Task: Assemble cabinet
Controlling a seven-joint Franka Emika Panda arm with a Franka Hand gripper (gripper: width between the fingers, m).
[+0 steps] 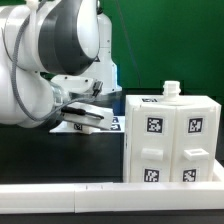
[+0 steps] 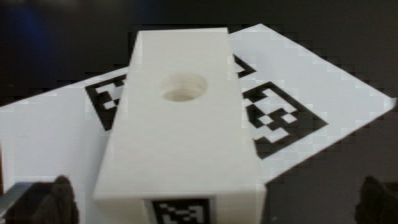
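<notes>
The white cabinet body (image 1: 172, 138) stands at the exterior view's right, with two tagged doors on its front and a small knob (image 1: 171, 90) on top. In the wrist view a long white cabinet piece (image 2: 178, 120), with a round hole (image 2: 182, 88) and a tag on its near end, lies between my fingers. My gripper (image 2: 214, 200) is open. The left fingertip (image 2: 50, 200) is close to the piece and the right fingertip (image 2: 379, 195) stands well clear of it. In the exterior view my gripper (image 1: 88, 116) hangs low, left of the body, and the piece is hard to make out there.
The marker board (image 2: 311, 90) lies under the piece, and its tags show beside my gripper (image 1: 116, 125). A long plain white rail (image 1: 60, 198) runs along the front. The bulky robot arm (image 1: 50, 50) fills the exterior view's upper left.
</notes>
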